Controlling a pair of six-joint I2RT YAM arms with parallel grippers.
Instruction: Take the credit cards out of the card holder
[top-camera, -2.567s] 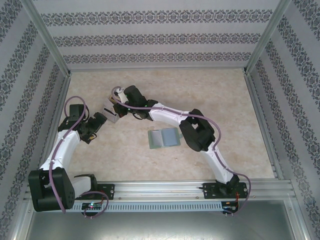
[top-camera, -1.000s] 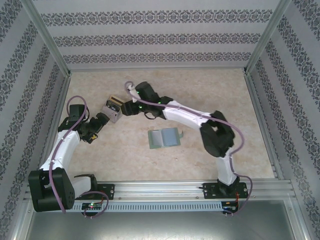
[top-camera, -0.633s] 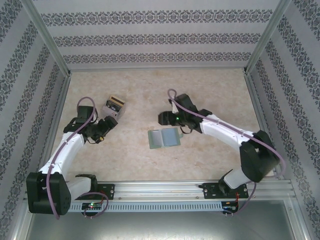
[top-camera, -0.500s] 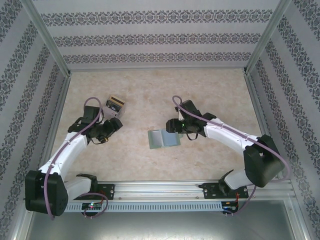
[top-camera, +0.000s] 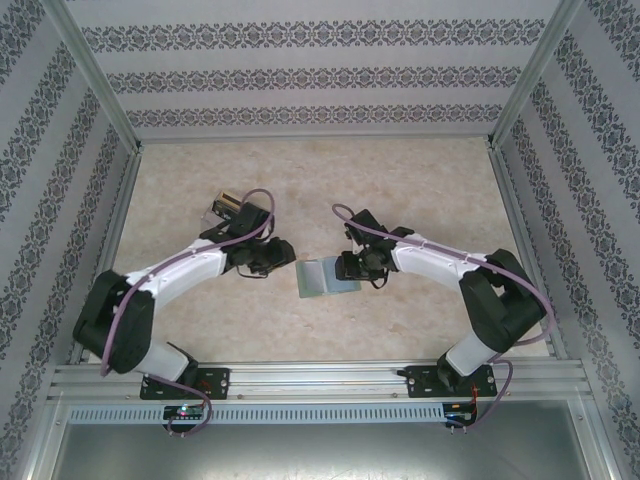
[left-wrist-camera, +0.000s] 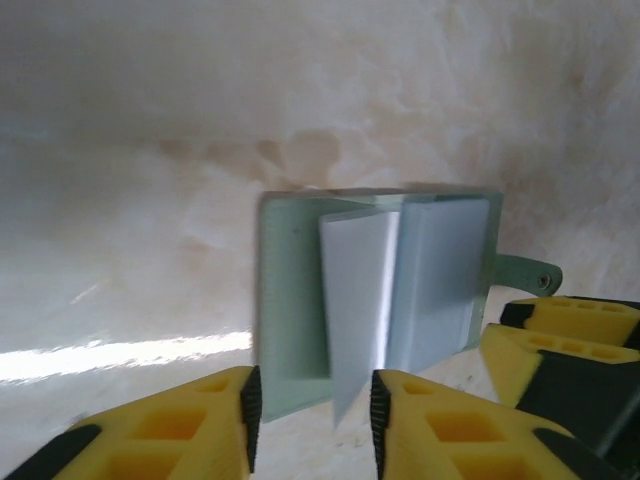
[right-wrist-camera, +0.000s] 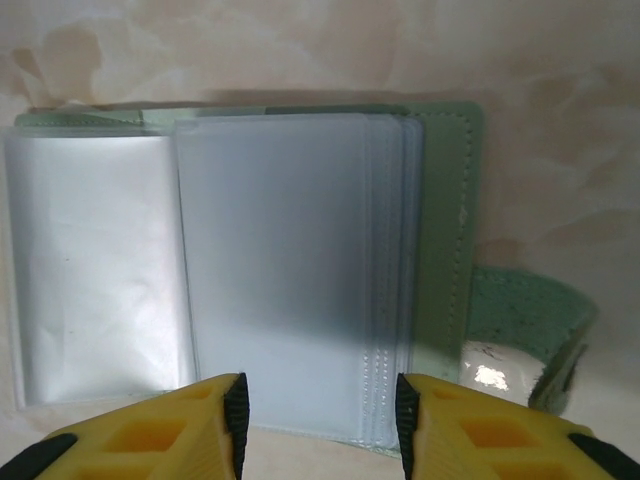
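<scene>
The card holder (top-camera: 322, 277) lies open and flat in the middle of the table, grey-green with pale see-through sleeves (right-wrist-camera: 290, 270). Its strap with a snap (right-wrist-camera: 520, 330) sticks out to one side. The credit cards are hidden; the sleeves look blank. My left gripper (top-camera: 283, 256) hovers low at the holder's left edge, open, with the near edge of the card holder (left-wrist-camera: 380, 290) just beyond the fingertips of that gripper (left-wrist-camera: 312, 420). My right gripper (top-camera: 348, 266) is at the holder's right side, open (right-wrist-camera: 318, 420) over the stacked sleeves, holding nothing.
A small box (top-camera: 228, 207) sits at the back left behind the left arm. The right gripper's yellow fingers (left-wrist-camera: 570, 330) appear at the right of the left wrist view, close to the strap. Metal rails and patterned walls bound the table.
Both grippers left the small box at the back left. The left arm swung right to the holder's left edge and its jaws narrowed. The right arm drew back to the holder's right side.
</scene>
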